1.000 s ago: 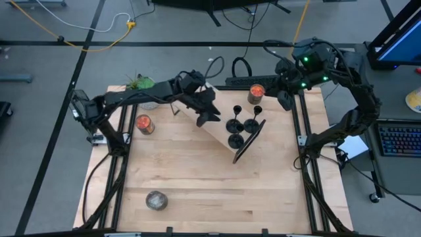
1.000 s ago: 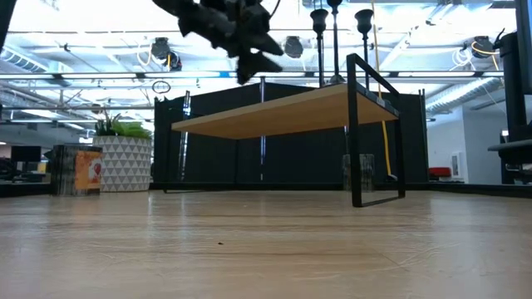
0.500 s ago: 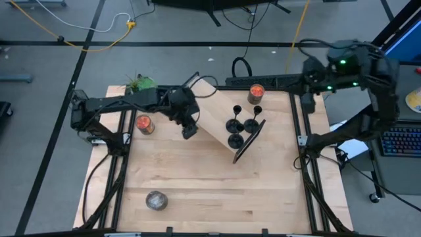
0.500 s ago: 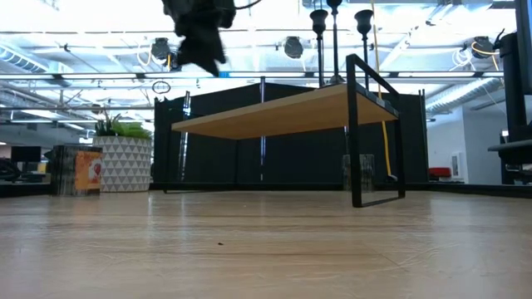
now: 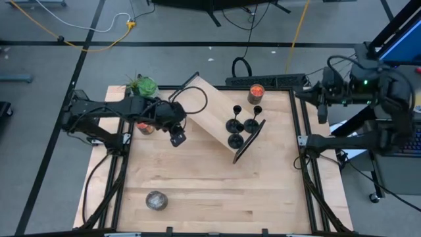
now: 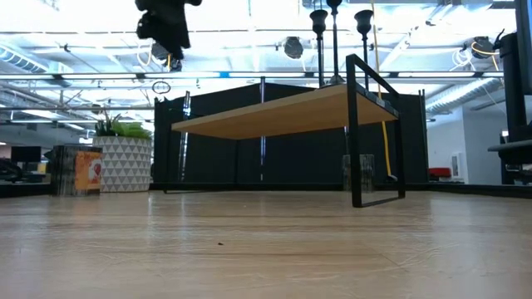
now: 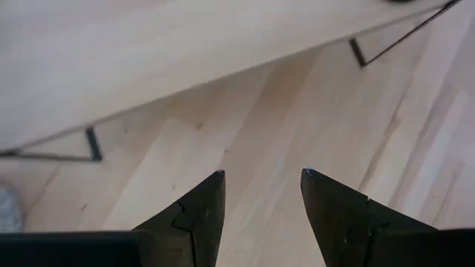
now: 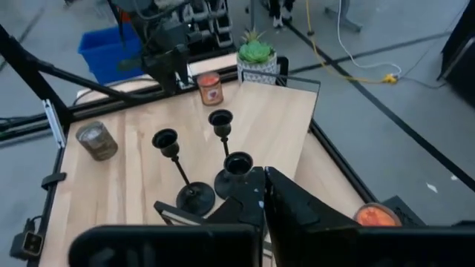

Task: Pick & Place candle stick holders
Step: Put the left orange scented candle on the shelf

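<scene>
Three black candle stick holders (image 5: 235, 139) stand upright on their round bases on a small raised wooden shelf (image 5: 210, 108) at the table's far middle. They also show in the right wrist view (image 8: 194, 196) and at the top of the low view (image 6: 319, 18). My left gripper (image 5: 176, 136) is open and empty, above the table to the left of the shelf; its wrist view (image 7: 263, 178) shows bare table between the fingers. My right gripper (image 5: 319, 102) is shut and empty, high above the table's right edge; its shut fingers show in its wrist view (image 8: 264, 185).
An orange jar (image 5: 143, 126) sits under my left arm, a red-topped jar (image 5: 256, 93) behind the shelf, a grey jar (image 5: 156, 200) near the front left, and a potted plant (image 5: 141, 85) at the far left corner. The shelf's black legs (image 6: 357, 133) stand on the table.
My left gripper has drawn away from the shelf toward the table's left edge and a little toward the near edge. My right gripper has pulled back from near the red-topped jar to above the table's right edge. The holders have stayed where they were.
</scene>
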